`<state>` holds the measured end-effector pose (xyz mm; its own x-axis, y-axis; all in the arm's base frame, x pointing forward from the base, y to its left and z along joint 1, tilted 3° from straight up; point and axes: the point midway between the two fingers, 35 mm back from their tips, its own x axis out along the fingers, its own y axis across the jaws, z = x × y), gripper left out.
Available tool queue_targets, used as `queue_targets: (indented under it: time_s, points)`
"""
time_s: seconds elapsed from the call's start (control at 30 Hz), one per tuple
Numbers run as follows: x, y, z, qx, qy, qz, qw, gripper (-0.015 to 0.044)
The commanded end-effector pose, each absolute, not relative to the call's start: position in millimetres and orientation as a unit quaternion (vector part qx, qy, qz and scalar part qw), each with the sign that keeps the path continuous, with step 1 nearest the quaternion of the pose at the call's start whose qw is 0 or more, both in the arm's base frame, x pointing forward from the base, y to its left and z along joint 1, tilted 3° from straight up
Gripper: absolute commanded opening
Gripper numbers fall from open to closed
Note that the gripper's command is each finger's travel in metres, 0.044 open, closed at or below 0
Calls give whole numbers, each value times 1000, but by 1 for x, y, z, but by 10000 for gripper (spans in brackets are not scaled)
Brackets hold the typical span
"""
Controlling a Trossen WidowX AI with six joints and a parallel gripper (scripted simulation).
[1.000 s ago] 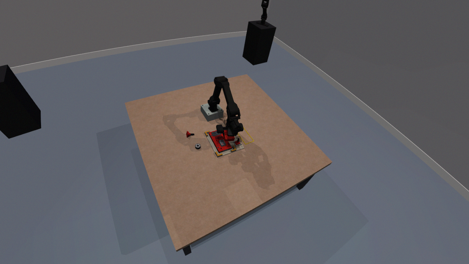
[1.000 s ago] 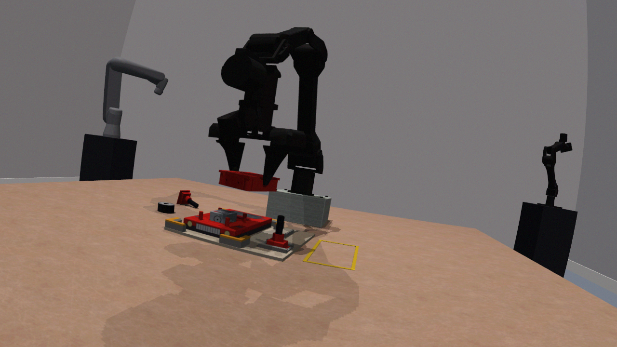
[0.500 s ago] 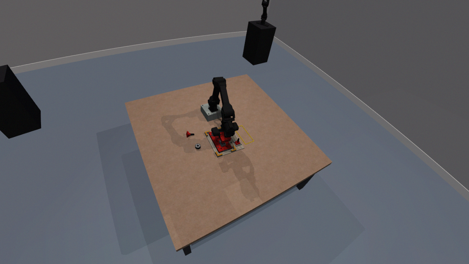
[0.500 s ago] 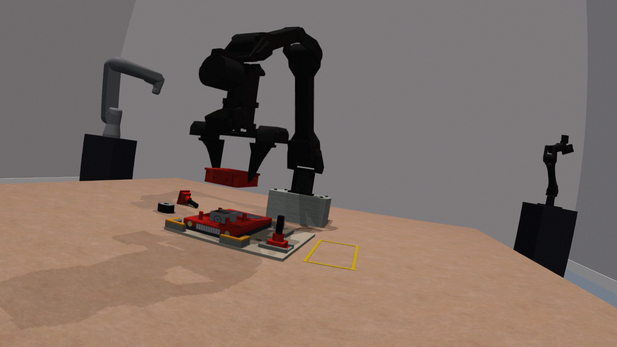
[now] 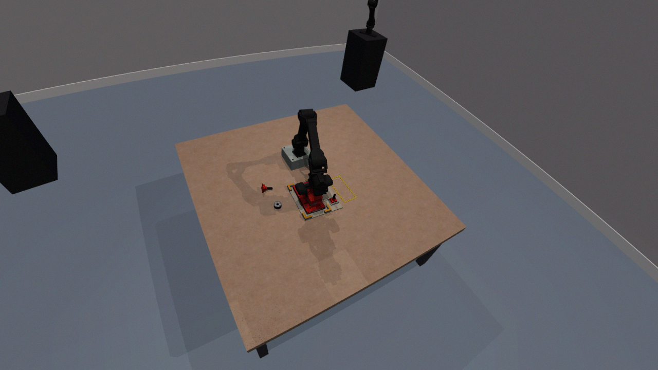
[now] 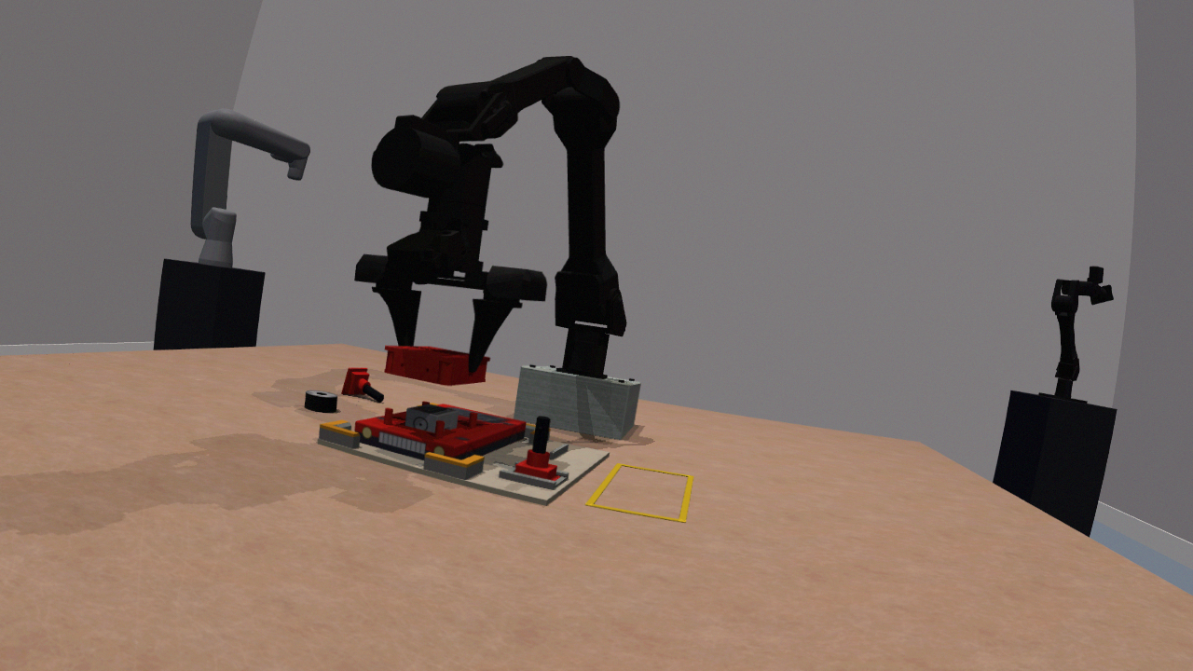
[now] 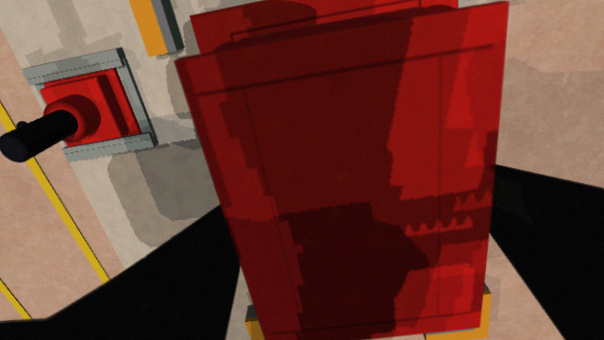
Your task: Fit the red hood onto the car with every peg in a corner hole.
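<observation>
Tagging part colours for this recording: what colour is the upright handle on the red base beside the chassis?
Black handle; the exterior view shows it best.

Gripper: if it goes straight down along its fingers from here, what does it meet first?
Probably the pegs or engine block on the chassis, met by the hood in the gripper. Depth is unclear, so I can't say which first.
</observation>
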<state>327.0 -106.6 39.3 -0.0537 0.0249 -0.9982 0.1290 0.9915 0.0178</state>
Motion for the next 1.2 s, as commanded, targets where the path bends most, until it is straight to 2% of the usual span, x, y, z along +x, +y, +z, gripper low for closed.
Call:
queue_targets:
  time_s: [0.0,1.17]
  points:
    - [323,-106,17,52,730,-36,680,0]
    - [324,-107,14,52,730,-36,680,0]
